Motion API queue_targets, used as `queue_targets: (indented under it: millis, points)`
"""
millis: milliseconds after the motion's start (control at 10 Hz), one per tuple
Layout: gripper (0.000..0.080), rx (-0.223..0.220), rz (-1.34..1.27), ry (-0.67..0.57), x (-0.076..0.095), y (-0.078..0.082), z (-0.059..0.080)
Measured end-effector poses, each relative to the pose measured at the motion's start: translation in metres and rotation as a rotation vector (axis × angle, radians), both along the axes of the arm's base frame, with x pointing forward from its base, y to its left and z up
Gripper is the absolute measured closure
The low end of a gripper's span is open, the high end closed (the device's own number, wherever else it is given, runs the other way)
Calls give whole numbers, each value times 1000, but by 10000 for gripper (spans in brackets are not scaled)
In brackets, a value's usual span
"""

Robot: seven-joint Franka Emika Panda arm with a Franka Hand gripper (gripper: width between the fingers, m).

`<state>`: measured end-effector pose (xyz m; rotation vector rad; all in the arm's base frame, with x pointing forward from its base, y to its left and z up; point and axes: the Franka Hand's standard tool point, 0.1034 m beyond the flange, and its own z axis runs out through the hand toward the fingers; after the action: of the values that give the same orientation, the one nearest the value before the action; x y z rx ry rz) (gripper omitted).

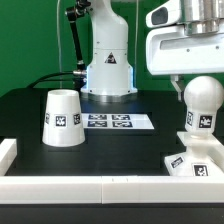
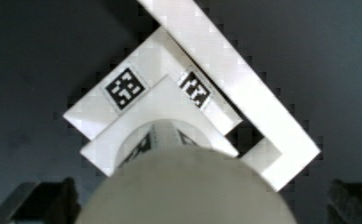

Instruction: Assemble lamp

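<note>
The surface is a black tabletop with a low white wall along its near edge and a short return at the lower left of the exterior view. Behind it hangs a green backdrop. The white robot pedestal stands at the upper middle.

Going from the exterior view's left, one shade stands at mid-left, wide end down, with a square tag facing the camera. One marker board lies flat at the centre, just in front of the pedestal and right beside the shade. At the right edge one bulb stands upright with its round head up, on top of one base, which sits in the lower right corner against the white wall. I cannot tell whether the bulb is fully seated.

One gripper hangs over the bulb's head at the upper right. In the wrist view the gripper looks straight down past the bulb onto the tagged base. Its dark fingers stand spread on either side of the head, with a gap on both sides, gripping nothing.
</note>
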<state>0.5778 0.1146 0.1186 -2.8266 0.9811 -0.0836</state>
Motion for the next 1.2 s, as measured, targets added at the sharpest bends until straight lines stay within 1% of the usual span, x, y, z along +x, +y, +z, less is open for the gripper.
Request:
queue_targets:
  millis: [100, 300, 500, 600, 700, 800, 900, 1200]
  points:
    - [101, -14, 133, -17, 1, -2, 0]
    - [100, -25, 242, -30, 0, -3, 0]
    - [100, -44, 420, -52, 0, -3, -1]
    - [100, -91, 605, -70, 1, -4, -1]
    - [100, -126, 778, -84, 3, -6, 1]
    - [100, -130, 893, -81, 4, -7, 3]
    - [100, -145, 1032, -81, 7, -6, 5]
    - [100, -166, 1236, -95, 9, -8, 6]
